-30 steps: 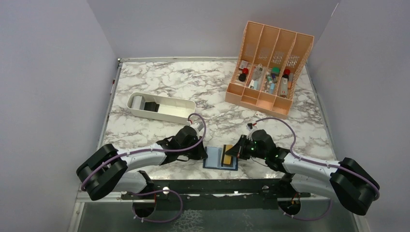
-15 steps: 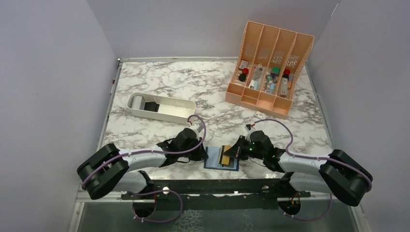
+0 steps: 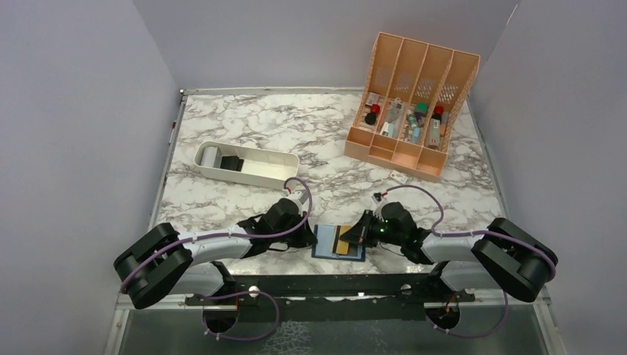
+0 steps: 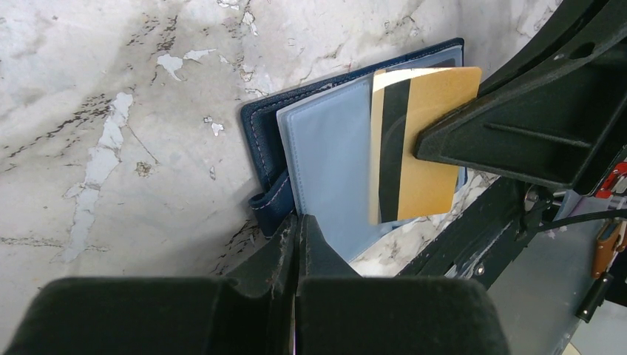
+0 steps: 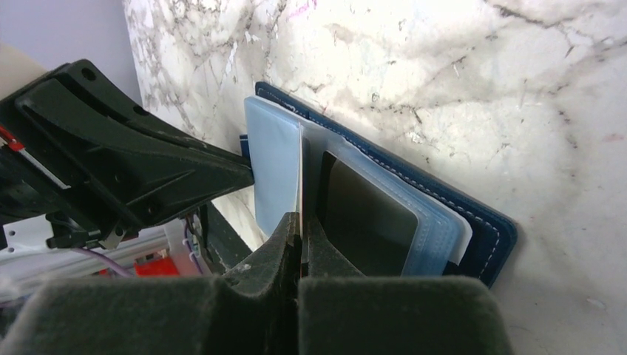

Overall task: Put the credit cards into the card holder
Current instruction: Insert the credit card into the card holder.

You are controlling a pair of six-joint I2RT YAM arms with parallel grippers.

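The holder [image 4: 262,122] lies open and flat at the near edge of the table [image 3: 244,118], about midway along it and between the two arms, with its pale clear pockets facing up. The left gripper [image 4: 298,229] comes in low with its fingers together, tips against the holder's left edge just beside the snap tab [image 4: 272,207]. I cannot tell whether a pocket leaf is nipped between them. The pose reads as an anchor, so the light case does not slide when something is pushed into it. The right gripper [image 4: 423,144] is clamped on a gold card [image 4: 432,170] with a black stripe. It grips the long edge away from the stripe, so most of the card juts free toward the left arm. The card hangs over the right half of the holder, apparently lifted at an angle rather than lying on the pockets, which suits feeding its leading edge into a slot mouth. From the right wrist it shows edge-on, close to the fold between pocket leaves. A dark rectangle [image 5: 362,214] sits behind one clear pocket, perhaps a card already in, though I cannot be sure. The gold card looks not yet inside any pocket. Next, I judge, comes a shallow slide toward the left gripper; the risk is the edge catching a plastic lip and dragging the case.
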